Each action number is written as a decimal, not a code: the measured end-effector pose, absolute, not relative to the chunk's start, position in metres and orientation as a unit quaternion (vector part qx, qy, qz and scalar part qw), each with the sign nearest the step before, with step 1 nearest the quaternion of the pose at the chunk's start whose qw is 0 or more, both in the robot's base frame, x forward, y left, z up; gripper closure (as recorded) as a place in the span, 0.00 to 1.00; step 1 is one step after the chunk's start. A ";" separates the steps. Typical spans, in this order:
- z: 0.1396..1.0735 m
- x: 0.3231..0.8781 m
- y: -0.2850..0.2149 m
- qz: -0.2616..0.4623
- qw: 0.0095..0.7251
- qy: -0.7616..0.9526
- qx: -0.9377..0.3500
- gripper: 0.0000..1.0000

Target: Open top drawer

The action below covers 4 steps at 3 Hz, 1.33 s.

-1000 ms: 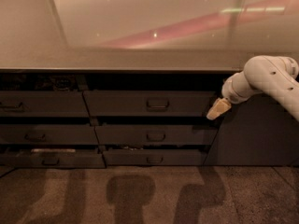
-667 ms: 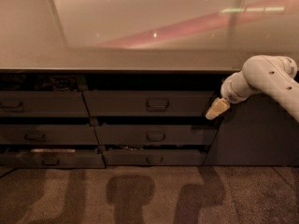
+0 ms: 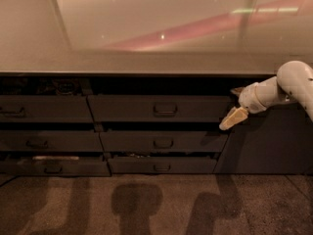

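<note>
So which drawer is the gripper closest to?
The top drawer in the middle stack, the widest. The gripper is at its right end; the others lie lower or farther left.

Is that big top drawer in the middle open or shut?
Partly open, it seems: a dark gap shows between the top drawer and the counter. The gripper is at its right end.

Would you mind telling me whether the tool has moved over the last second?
Yes, slightly. The tool has shifted right and a little down, away from the handle of the top drawer, now by its right end.
</note>
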State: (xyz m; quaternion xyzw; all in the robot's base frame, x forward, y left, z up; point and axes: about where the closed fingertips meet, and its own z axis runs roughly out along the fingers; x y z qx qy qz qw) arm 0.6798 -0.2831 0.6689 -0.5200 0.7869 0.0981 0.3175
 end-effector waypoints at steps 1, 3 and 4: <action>0.681 0.674 -0.289 0.129 0.332 0.753 -0.552 0.00; 0.643 0.674 -0.267 0.106 0.258 0.772 -0.571 0.00; 0.641 0.674 -0.266 0.106 0.256 0.772 -0.572 0.00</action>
